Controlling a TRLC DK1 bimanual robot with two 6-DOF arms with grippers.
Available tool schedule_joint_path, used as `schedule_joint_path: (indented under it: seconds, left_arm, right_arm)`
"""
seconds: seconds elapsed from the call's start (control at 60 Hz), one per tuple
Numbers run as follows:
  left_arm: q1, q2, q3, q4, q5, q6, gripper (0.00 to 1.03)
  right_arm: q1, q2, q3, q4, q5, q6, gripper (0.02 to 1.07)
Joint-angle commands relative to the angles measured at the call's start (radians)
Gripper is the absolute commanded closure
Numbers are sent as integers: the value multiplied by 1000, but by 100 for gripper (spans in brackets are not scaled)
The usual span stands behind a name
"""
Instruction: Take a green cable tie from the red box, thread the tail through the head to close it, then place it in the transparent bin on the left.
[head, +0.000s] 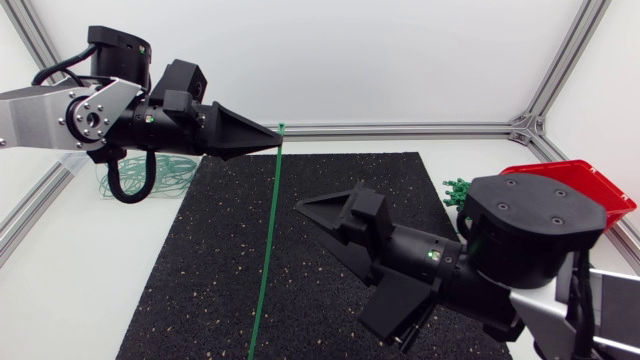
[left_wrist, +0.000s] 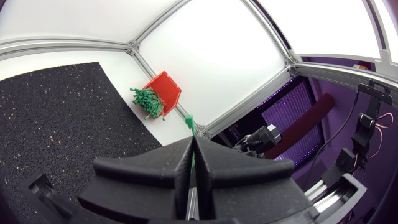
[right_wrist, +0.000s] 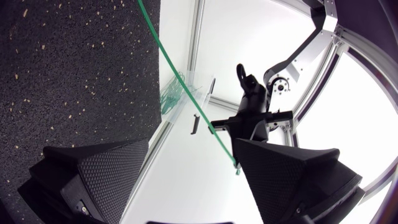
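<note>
My left gripper (head: 272, 133) is shut on a green cable tie (head: 268, 240) just below its head. The tie hangs almost straight down over the black mat (head: 210, 270), its tail reaching the mat's front edge. In the left wrist view the tie's head (left_wrist: 188, 121) sticks out past the shut left gripper (left_wrist: 193, 155). My right gripper (head: 330, 265) stands open to the right of the tie and does not touch it. From the right wrist view the tie (right_wrist: 180, 81) runs ahead of the open right gripper (right_wrist: 193, 180). The red box (head: 575, 180) with green ties (head: 455, 190) sits at the right.
The transparent bin (head: 150, 180), holding several green ties, stands behind my left arm at the table's left; it also shows in the right wrist view (right_wrist: 183, 93). The aluminium frame (head: 400, 128) runs along the back edge. My right arm covers part of the red box.
</note>
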Motion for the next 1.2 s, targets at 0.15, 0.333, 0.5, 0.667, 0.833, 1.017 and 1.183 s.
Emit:
schedule_joint_path:
  seconds: [0.15, 0.333, 0.5, 0.667, 0.833, 1.017, 1.183]
  left_arm:
    - [-2, 39, 41, -17, 17, 11, 99]
    - [1, 45, 54, -29, 17, 11, 99]
    - [4, 68, 64, -38, 17, 11, 99]
    - [11, 82, 71, -40, 17, 11, 99]
    - [14, 94, 72, -43, 17, 11, 99]
    - [9, 103, 74, -43, 17, 11, 99]
    - [9, 117, 83, -43, 17, 11, 99]
  right_arm:
    - [41, 42, -30, 14, -59, -102, 6]
    - [67, 85, -20, -15, -149, -93, 6]
    - [122, 142, -50, 9, -189, -96, 6]
    - [158, 200, -65, 52, -208, -88, 6]
    - [168, 283, -70, 138, -217, -91, 6]
    - [167, 318, -62, 150, -222, -88, 27]
    - [181, 336, -34, 173, -217, -50, 55]
